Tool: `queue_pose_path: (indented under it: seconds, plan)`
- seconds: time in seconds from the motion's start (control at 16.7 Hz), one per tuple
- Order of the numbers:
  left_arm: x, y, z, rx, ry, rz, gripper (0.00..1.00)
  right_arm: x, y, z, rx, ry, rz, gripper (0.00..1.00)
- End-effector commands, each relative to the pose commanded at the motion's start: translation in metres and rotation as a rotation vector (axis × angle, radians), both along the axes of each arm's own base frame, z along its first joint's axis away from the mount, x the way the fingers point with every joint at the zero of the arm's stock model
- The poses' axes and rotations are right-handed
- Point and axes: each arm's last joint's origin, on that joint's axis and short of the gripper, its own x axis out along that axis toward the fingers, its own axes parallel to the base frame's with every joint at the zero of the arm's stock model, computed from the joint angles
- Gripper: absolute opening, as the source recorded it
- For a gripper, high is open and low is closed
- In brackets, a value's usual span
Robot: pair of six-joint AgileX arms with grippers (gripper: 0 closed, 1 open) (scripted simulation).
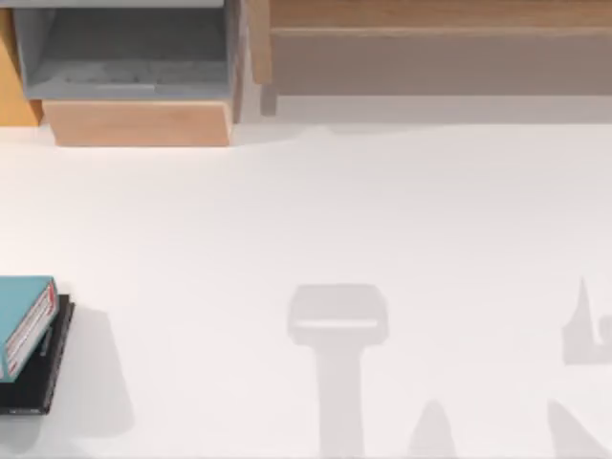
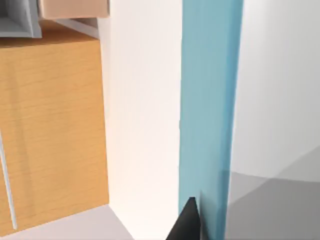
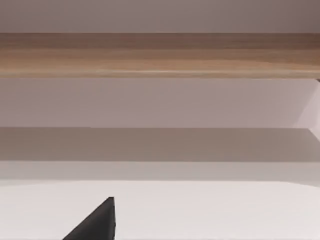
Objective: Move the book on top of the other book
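Observation:
The teal book (image 1: 24,320), with its white spine marked in red, is held by my left gripper above the thin black book (image 1: 43,378) at the table's left edge. The black book's edge sticks out beneath it on the right and front. In the left wrist view the teal book (image 2: 207,100) runs as a blue band, and a dark part of my left gripper (image 2: 187,222) shows right beside it. A dark part of my right gripper (image 3: 97,222) hovers over bare white table, facing the wooden shelf.
A wooden unit with an open grey drawer (image 1: 134,72) stands at the back left. A long wooden shelf (image 1: 430,38) runs along the back. An orange-wood cabinet side (image 2: 50,125) is near the left arm. Arm shadows fall on the white table (image 1: 335,220) at the front.

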Motion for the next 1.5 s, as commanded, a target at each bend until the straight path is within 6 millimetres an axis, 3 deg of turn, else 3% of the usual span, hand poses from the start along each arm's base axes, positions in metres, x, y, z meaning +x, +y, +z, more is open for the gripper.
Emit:
queue_pose_path:
  seconds: [0.54, 1.32, 1.5]
  plan:
    - [0.0039, -0.0001, -0.0028, -0.002, 0.001, 0.003, 0.00, 0.0000, 0.0000, 0.0000, 0.000, 0.000, 0.000, 1.00]
    - [0.0039, -0.0001, -0.0028, -0.002, 0.001, 0.003, 0.98, 0.0000, 0.0000, 0.0000, 0.000, 0.000, 0.000, 1.00]
    - [0.0039, -0.0001, -0.0028, -0.002, 0.001, 0.003, 1.00, 0.0000, 0.0000, 0.0000, 0.000, 0.000, 0.000, 1.00]
